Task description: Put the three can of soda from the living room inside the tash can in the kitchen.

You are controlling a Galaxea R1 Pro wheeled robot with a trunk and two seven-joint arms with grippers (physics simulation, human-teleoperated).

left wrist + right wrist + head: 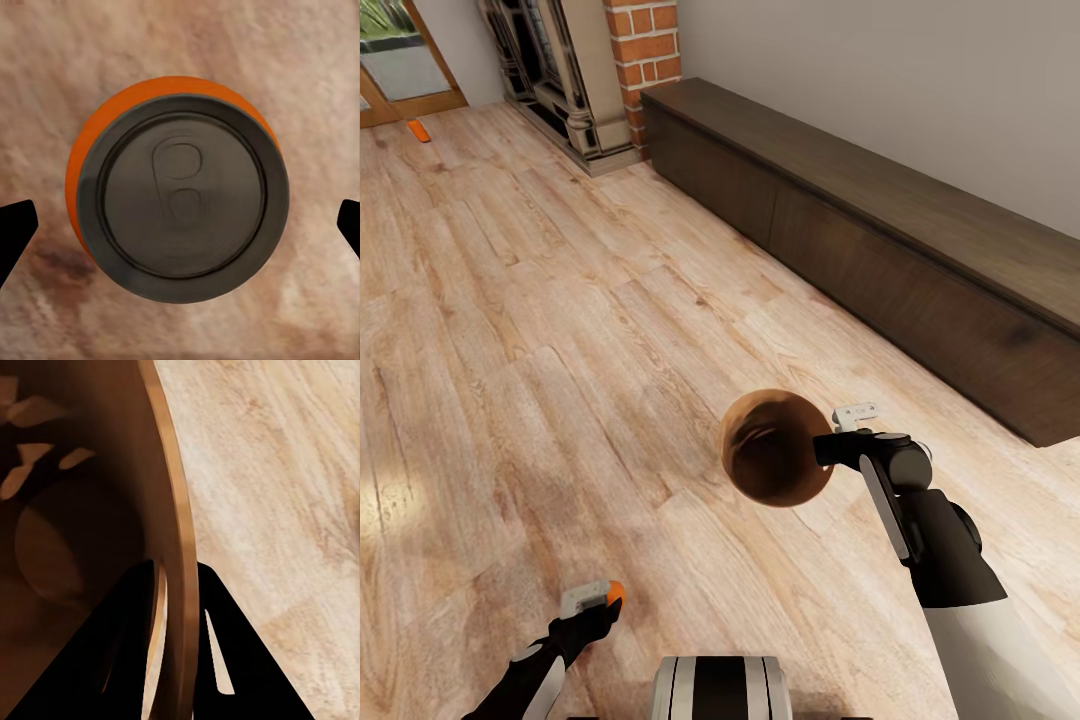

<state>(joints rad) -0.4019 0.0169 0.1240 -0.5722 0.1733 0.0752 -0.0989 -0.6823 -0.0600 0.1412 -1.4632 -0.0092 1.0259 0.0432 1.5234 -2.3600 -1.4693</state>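
In the head view the right tool point(830, 447) carries the bin point(775, 448) above the wood floor point(560, 330), the bin's dark mouth turned toward the camera. The right wrist view shows that tool's two fingers point(120, 652) pinching the bin's rim point(176, 532), one inside the wall and one outside, so it is clamped on the bin. The left tool point(595, 605) sits low near the robot's trunk with an orange can point(616, 592) at its tip. In the left wrist view the can point(180, 191) is seen end-on, its grey top and pull tab facing the camera, between the black fingertips point(15, 232); these stand apart from the can's sides at the picture's edges, so whether they grip it cannot be told. A second orange can point(419, 130) lies on the floor far off, near the doorway. A long dark cabinet point(880, 240) runs along the wall, beside the brick fireplace point(645, 50).
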